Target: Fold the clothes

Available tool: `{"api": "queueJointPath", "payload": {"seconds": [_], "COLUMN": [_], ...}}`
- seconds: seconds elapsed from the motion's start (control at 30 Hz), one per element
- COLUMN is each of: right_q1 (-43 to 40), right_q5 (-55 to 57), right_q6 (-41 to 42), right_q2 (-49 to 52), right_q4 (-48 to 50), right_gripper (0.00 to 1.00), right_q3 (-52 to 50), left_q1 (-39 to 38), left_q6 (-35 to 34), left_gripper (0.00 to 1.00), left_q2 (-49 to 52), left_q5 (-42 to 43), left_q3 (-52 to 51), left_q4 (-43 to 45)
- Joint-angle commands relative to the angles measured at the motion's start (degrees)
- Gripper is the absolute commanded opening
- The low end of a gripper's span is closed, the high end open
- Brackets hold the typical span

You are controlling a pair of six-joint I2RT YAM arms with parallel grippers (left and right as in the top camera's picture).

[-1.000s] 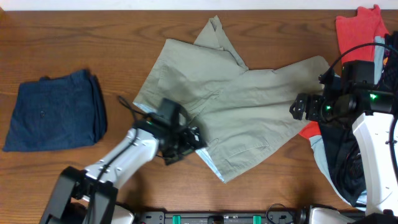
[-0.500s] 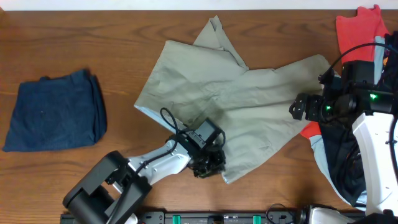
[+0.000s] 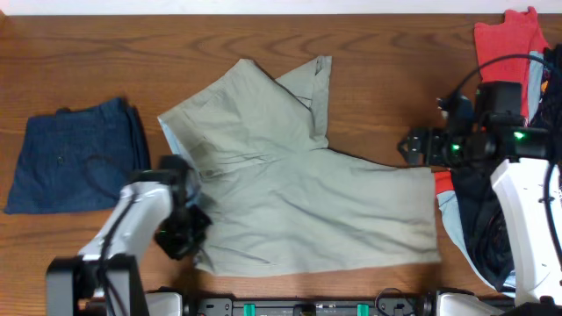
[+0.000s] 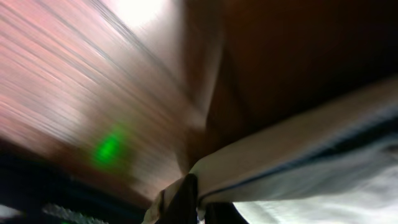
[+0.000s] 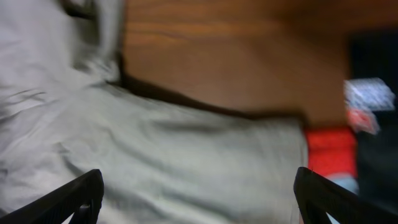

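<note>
Light khaki woven cloth shorts point(image 3: 290, 193) lie matt and softly creased on the brown wooden table point(image 3: 395, 79). Its grained top carries a low sheen, and my left wrist view catches a bright glare off it. The dark navy cloth shorts point(image 3: 75, 167) look heavier and equally matt. The red cloth garment point(image 3: 505, 39) is dull, its weave too small to tell. My right arm point(image 3: 518, 202) and left arm point(image 3: 132, 219) wear smooth white shells, seemingly plastic and faintly glossy.
</note>
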Motion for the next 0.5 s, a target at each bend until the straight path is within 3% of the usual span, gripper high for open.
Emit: {"api": "queueJointPath", "payload": {"seconds": [0.0, 0.17, 0.23, 0.47], "right_q1": [5.40, 13.66, 16.09, 21.42], "right_q5": [-3.80, 0.66, 2.38, 7.37], "right_q6": [-1.42, 3.43, 7.41, 9.25], "right_q2": [1.70, 8.00, 11.72, 24.87], "right_q4": [2.97, 12.66, 19.04, 42.29], "right_gripper": [0.96, 0.96, 0.92, 0.84], "right_q3": [0.09, 0.09, 0.09, 0.09], "left_q1": [6.49, 7.43, 6.86, 5.92], "left_q6": [6.29, 6.86, 6.86, 6.86], "left_gripper": [0.06, 0.06, 0.06, 0.06], "left_q2": [-2.08, -2.08, -2.08, -2.08], "left_q5": [1.64, 3.23, 3.23, 3.21], "left_q3": [-0.09, -0.11, -0.11, -0.11], "left_q4": [1.36, 2.60, 2.75, 2.82]}}
